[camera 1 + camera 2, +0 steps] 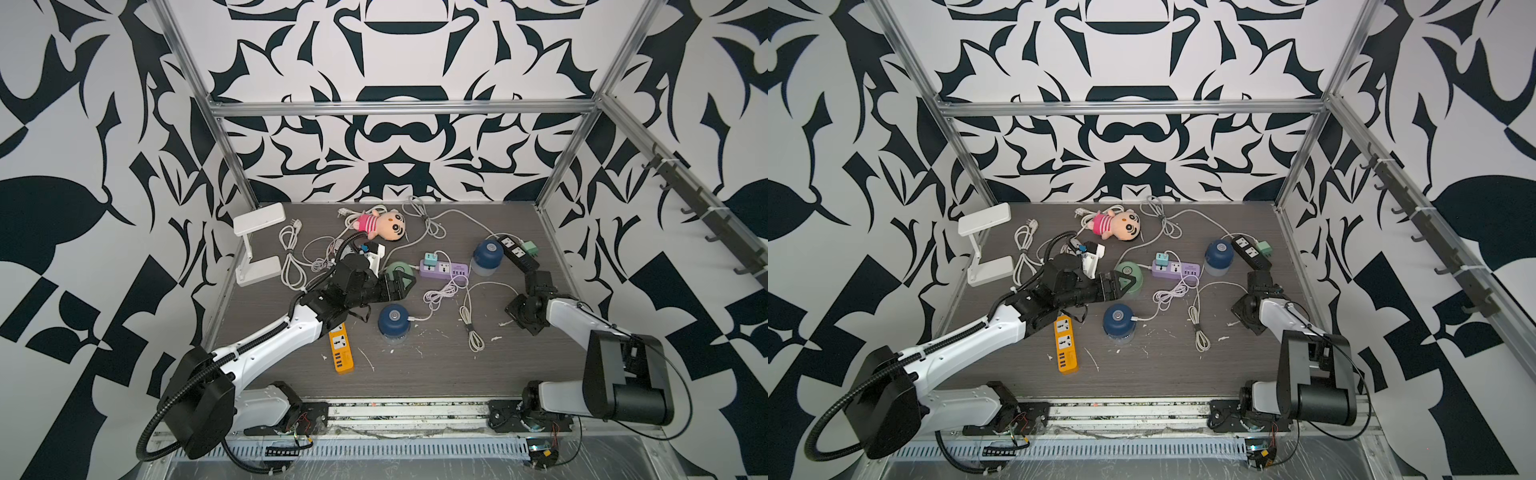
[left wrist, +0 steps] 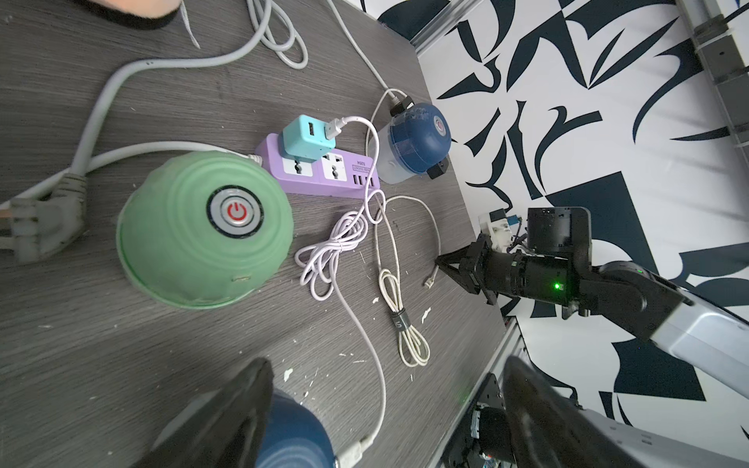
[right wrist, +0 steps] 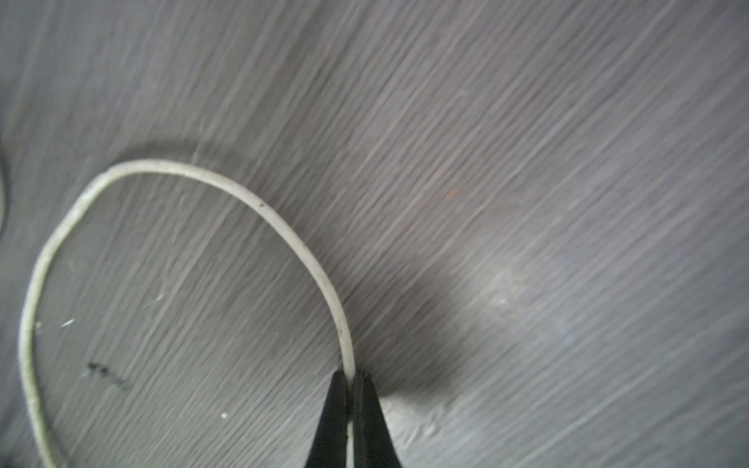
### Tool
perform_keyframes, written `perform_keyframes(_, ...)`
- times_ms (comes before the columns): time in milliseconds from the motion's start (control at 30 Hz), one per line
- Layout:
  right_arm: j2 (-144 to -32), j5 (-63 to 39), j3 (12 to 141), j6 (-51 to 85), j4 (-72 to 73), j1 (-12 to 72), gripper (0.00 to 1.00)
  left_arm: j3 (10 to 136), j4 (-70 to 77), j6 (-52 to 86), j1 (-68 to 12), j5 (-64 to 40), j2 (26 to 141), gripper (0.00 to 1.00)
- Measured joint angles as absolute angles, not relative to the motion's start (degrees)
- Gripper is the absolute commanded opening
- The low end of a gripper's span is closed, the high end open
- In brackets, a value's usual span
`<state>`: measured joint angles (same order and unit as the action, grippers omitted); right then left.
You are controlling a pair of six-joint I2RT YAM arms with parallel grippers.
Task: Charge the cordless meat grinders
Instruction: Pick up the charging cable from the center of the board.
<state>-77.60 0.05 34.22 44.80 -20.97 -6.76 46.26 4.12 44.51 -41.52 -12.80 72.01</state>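
Note:
The mint green grinder stands mid-table. My left gripper hovers open just over its near side and holds nothing. One dark blue grinder stands nearer the front with a white cable plugged into its side. A second dark blue grinder stands at the back right. At the right, my right gripper is low over the table, shut on the end of a loose white cable.
A purple power strip with a teal adapter lies between the green and far blue grinders. Near the left arm lies an orange strip. At the back are a black strip, a plush doll, a white lamp and tangled cords.

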Motion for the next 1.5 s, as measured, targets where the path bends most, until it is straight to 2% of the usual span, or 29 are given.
perform_keyframes(267,-69.97,-11.20,33.61,46.85,-24.40,-6.17,0.00,48.36,5.96,45.30,-41.54,-18.04,77.28,0.86)
perform_keyframes(333,-65.78,-12.97,33.80,47.68,-25.32,-5.34,0.00,49.47,6.61,46.19,-41.67,-19.73,78.61,0.80)
perform_keyframes(467,-59.83,-14.39,35.75,50.19,-26.22,-1.32,0.00,52.69,8.75,48.56,-42.46,-23.00,81.82,0.76)
perform_keyframes(700,-55.92,-8.34,40.05,56.45,-22.35,14.06,0.00,57.82,13.34,56.10,-46.37,-26.30,87.74,0.70)
perform_keyframes(867,-56.66,-2.70,41.15,60.64,-17.50,21.39,0.00,58.04,15.64,60.51,-48.14,-26.11,90.08,0.66)
perform_keyframes(1033,-58.06,0.71,41.45,63.64,-13.23,23.81,0.00,58.04,17.02,63.13,-48.45,-25.08,91.35,0.62)
perform_keyframes(1300,-58.46,3.33,41.41,67.77,-7.40,26.09,0.00,58.00,23.20,67.61,-48.45,-24.71,94.63,0.47)
perform_keyframes(1500,-58.43,4.95,40.95,69.28,-4.95,27.09,0.00,57.49,28.99,72.16,-48.45,-24.86,97.21,0.41)
